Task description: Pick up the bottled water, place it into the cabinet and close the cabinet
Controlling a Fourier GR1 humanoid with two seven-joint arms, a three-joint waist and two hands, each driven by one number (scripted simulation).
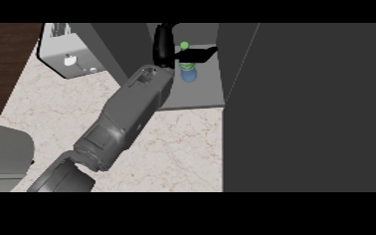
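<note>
Left hand (170, 50) reaching into the open cabinet (198, 97), fingers held out in front of the bottled water (189, 72) standing on the cabinet's shelf

— What do we count here?
— We count one bottled water (189, 72), one cabinet (198, 99), one toaster (70, 55).
— And hands?
— We see one hand (172, 50), on one forearm (132, 114).

No readable text, labels, numbers (none on any surface).
</note>
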